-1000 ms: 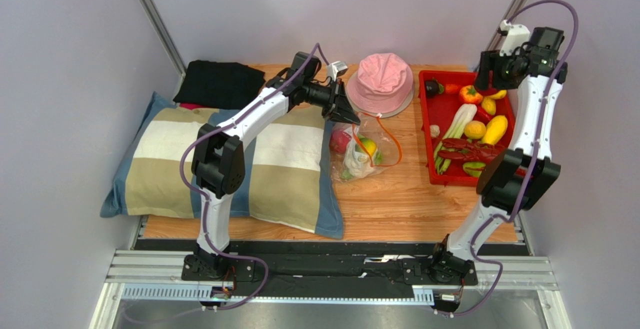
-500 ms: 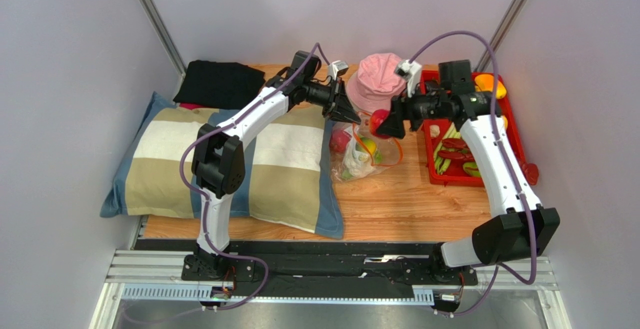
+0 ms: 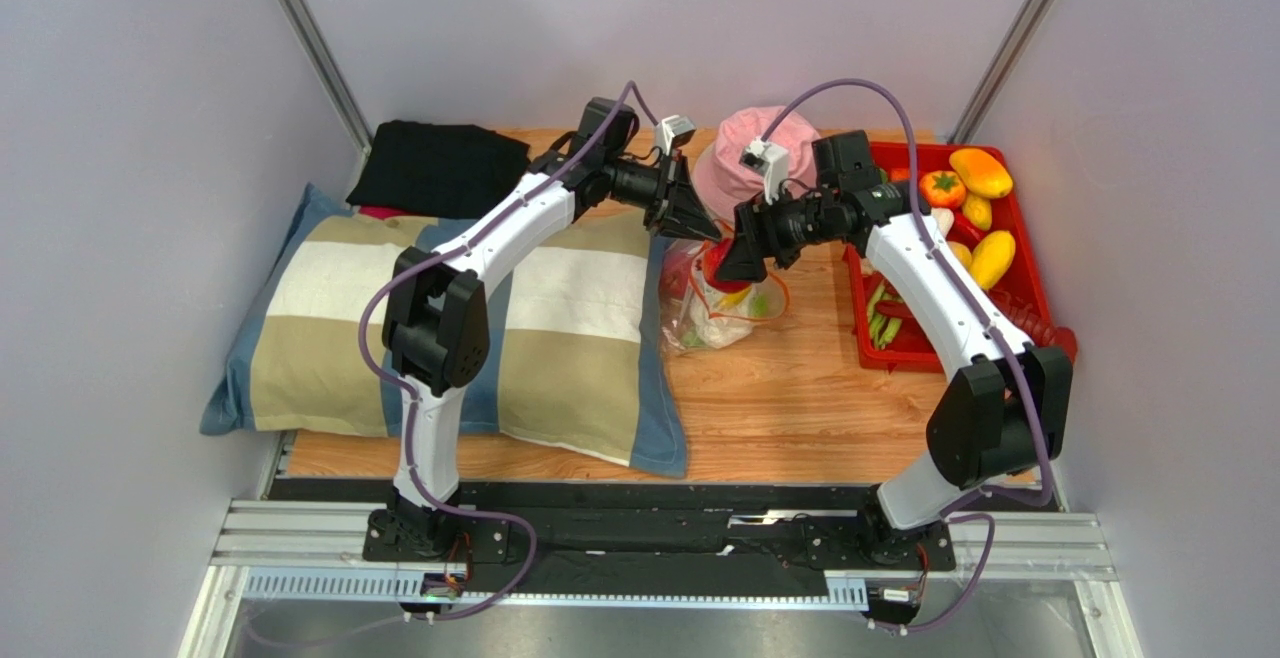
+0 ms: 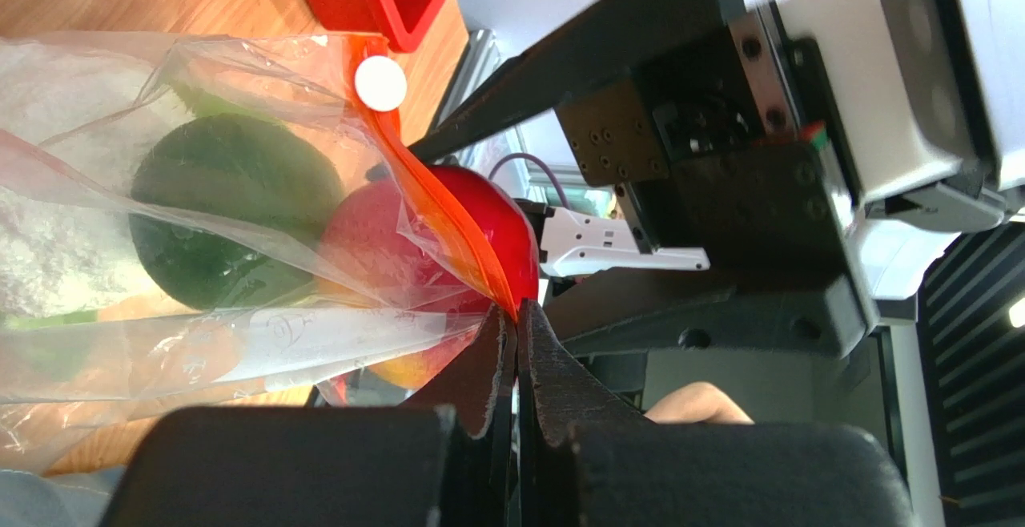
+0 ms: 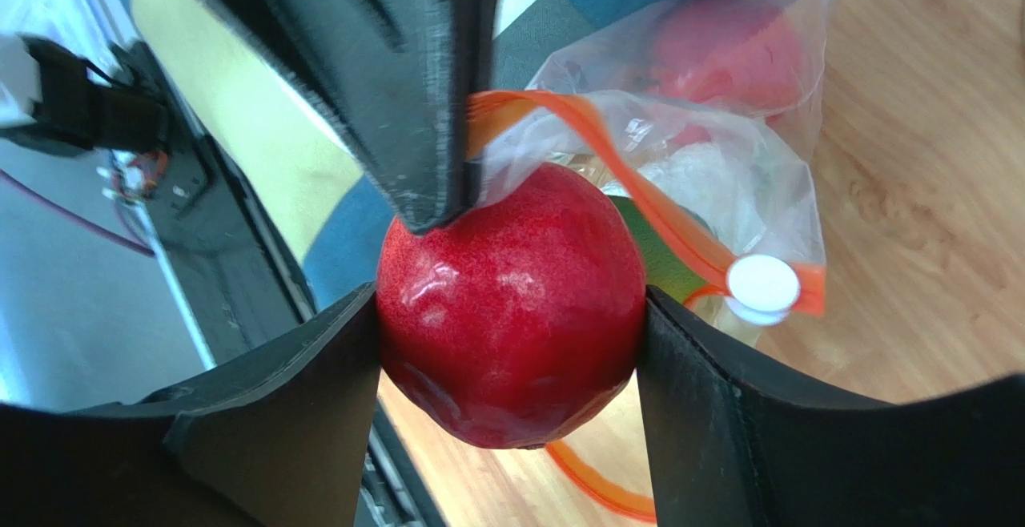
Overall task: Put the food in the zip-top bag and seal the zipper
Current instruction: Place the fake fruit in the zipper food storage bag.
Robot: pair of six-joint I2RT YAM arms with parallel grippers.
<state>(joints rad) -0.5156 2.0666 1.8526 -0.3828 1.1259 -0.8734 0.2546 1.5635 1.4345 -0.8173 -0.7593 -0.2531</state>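
While the left tool (image 4: 517, 320) pinches the zipper (image 4: 439, 209), the right tool (image 3: 741, 259) clamps a red fruit (image 5: 511, 305) at the zip-top bag (image 3: 699, 321) mouth; hat (image 3: 721, 171) behind, pillow (image 3: 571, 343) and red tray (image 3: 909, 363) flanking.

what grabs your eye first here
A glossy red round toy fruit sits clamped in the right tool, right at the mouth of the clear crinkly zip-top bag mid-table. The left tool pinches the bag's orange-red zipper strip, next to the striped pillow.
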